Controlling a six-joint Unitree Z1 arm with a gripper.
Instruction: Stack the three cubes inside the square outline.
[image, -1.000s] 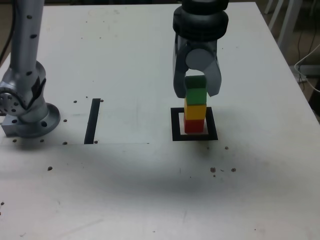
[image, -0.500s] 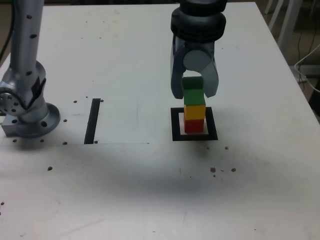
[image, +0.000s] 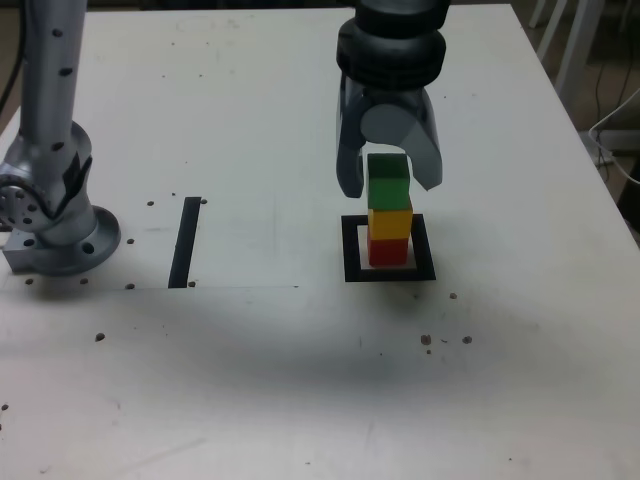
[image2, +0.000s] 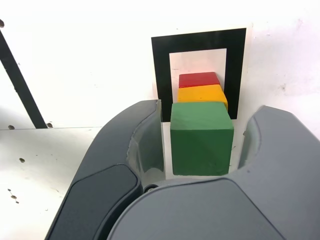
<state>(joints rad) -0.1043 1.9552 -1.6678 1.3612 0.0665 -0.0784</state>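
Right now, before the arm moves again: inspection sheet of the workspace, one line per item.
Surface: large white tabletop with small dark specks and scuffs.
Outline: thick black square frame, flat on the tabletop.
Stack: small red cube inside the outline, small yellow cube on it, small green cube on top.
Clutter: nothing seen; only a straight black strip at the exterior view's left of the outline.
Hand: grey two-fingered hand open, fingers either side of the green cube, gaps visible on both sides.
Cables: thin white cable off the table at the exterior view's right.
Surroundings: grey jointed arm base at the exterior view's left.
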